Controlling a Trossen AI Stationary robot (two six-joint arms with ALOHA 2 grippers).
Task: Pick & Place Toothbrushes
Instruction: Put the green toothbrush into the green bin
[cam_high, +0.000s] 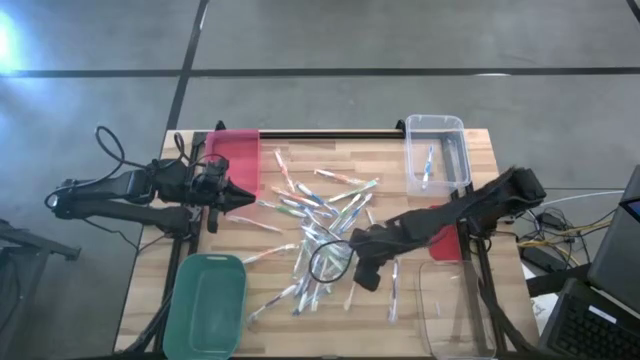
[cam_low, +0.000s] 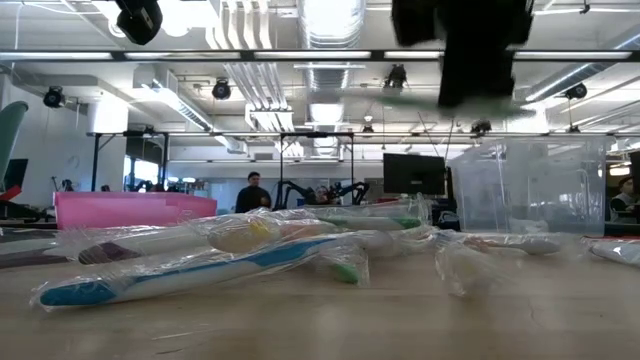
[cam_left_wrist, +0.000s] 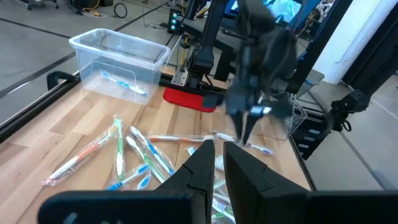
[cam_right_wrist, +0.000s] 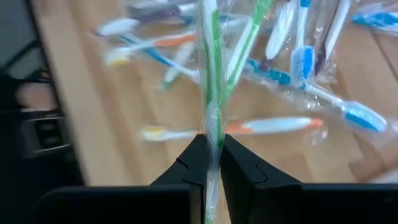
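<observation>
While blurred overhead, R tool (cam_right_wrist: 211, 163) pinching green toothbrush (cam_right_wrist: 211, 81).

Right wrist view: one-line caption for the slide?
Right gripper shut on a wrapped green toothbrush above the scattered toothbrush pile.

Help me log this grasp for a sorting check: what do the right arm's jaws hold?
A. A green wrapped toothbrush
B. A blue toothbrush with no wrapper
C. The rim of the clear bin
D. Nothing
A: in the right wrist view the right gripper has its jaws shut on a green toothbrush in clear wrap, above the pile on the table.
</observation>
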